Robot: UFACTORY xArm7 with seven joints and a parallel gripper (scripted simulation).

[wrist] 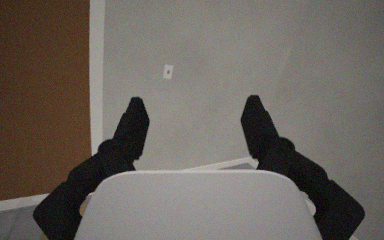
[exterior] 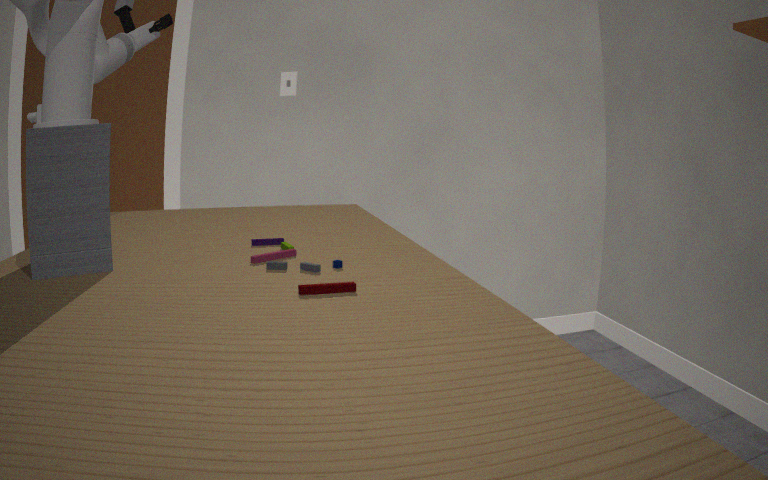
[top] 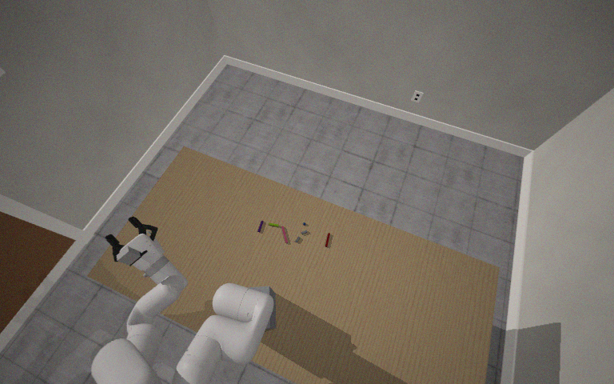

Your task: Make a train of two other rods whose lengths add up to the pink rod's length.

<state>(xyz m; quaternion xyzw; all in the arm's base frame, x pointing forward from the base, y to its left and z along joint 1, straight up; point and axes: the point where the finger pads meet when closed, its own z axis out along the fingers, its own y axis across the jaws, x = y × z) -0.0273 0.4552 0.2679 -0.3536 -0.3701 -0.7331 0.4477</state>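
Hovering high off the table [top: 407, 317] and well away from every rod, the pincer [top: 131, 233] stands spread to its widest with nothing between its fingers; the wrist view shows only wall beyond them.

No step of the train looks begun. Rods present: purple, lime, pink, two grey, blue, red. Only purple with a grey seems to make nine.

Nearest the pincer in the top view lies the purple rod [top: 261, 226], with the lime rod [top: 273, 224] just beyond it. Next comes the pink rod [top: 285, 234], the measure, lying close by those two. Past it sit the two grey rods [top: 298, 239] [top: 305, 232], apart from each other, and the small blue rod [top: 305, 223]. Farthest is the red rod [top: 327, 240], alone.

The next move, I judge, calls for swinging the arm out over the cluster, descending on a grey rod, and carrying it to the purple rod's end, while keeping lime and pink clear of the line.
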